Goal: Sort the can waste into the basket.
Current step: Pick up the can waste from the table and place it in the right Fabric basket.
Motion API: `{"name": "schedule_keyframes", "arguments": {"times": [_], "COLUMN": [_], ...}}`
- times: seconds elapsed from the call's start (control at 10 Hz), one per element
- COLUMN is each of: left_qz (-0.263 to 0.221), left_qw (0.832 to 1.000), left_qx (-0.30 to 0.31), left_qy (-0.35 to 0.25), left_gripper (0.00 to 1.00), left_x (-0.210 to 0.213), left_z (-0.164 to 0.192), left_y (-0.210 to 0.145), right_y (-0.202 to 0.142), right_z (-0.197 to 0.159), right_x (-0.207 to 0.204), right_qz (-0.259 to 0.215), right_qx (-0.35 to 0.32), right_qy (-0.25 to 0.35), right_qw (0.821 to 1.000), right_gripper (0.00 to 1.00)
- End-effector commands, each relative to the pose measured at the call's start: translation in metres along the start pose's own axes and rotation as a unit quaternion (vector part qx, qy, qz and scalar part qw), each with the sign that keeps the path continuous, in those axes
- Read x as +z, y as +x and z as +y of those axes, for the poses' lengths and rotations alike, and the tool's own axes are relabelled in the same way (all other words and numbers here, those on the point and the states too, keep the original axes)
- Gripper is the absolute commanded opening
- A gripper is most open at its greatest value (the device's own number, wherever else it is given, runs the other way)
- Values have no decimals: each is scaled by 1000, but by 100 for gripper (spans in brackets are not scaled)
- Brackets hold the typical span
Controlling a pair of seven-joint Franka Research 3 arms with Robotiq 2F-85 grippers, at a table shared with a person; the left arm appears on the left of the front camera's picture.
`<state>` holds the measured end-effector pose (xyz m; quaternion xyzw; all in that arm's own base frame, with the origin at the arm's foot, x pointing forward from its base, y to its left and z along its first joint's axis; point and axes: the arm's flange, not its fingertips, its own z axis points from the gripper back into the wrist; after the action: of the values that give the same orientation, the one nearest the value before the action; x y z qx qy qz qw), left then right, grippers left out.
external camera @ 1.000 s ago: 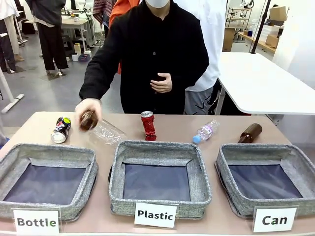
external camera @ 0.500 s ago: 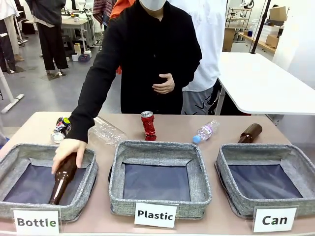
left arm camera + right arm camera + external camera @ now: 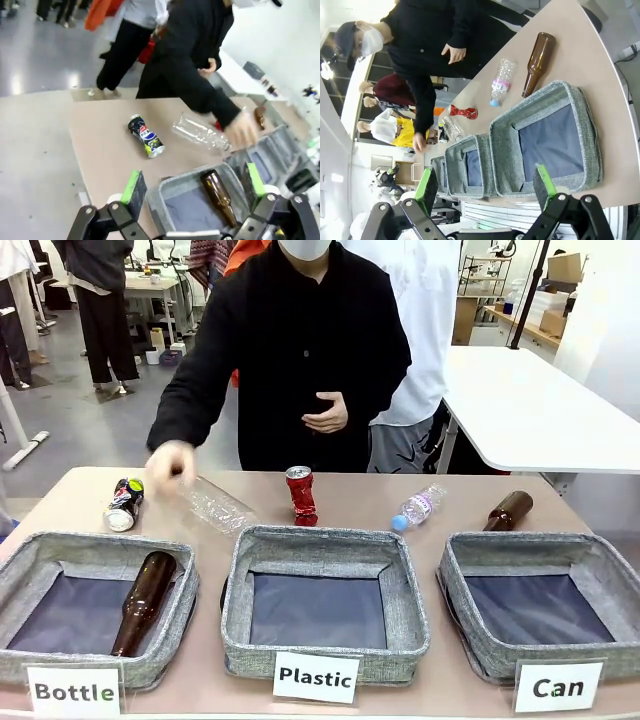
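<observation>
A brown glass bottle [image 3: 143, 602] lies slanted, neck toward the camera, inside the grey fabric basket [image 3: 40, 550] behind the white "Bottle" sign [image 3: 73, 691] at the left end of a tan bench [image 3: 350, 490], while the middle basket [image 3: 320, 537], behind the "Plastic" sign [image 3: 315, 677], shows its dark liner. Beyond the baskets lie a clear crushed plastic bottle [image 3: 218, 506], a smaller blue-capped plastic bottle [image 3: 418, 507] and, at far right, a second brown bottle [image 3: 508, 510]. A person in a black top [image 3: 300, 340] stands at the bench's far side, with a white table [image 3: 520, 400] behind.
</observation>
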<state>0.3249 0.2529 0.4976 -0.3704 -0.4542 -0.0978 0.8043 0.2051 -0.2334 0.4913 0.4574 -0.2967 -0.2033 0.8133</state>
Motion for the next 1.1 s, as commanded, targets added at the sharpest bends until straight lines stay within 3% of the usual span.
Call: {"name": "schedule_keyframes", "arguments": {"times": [0.0, 0.1, 0.3, 0.4, 0.6, 0.8, 1.0], "left_qz": [54, 73, 59, 94, 130, 180, 194], "left_qw": [998, 997, 998, 995, 981, 954, 931], "left_qx": [-5, -10, 4, -27, -143, -239, -286], "left_qy": [19, 23, 10, 9, 33, -35, -116], "left_gripper": [100, 100, 100, 100, 100, 100, 100], "left_x": [-44, -58, -60, -93, -195, -280, -342], "left_z": [-22, -22, -16, -23, -36, -43, -47], "left_y": [5, 13, 20, 23, 30, 26, -1], "right_y": [2, 2, 2, 2, 2, 2, 2], "right_z": [0, 0, 0, 0, 0, 0, 0], "right_x": [1, 1, 1, 1, 1, 1, 1], "right_qz": [-5, -5, -5, -5, -5, -5, -5], "right_qx": [12, 12, 12, 12, 12, 12, 12], "right_qy": [11, 11, 11, 11, 11, 11, 11], "right_qw": [1000, 1000, 1000, 1000, 1000, 1000, 1000], "right_gripper": [100, 100, 100, 100, 100, 100, 100]}}
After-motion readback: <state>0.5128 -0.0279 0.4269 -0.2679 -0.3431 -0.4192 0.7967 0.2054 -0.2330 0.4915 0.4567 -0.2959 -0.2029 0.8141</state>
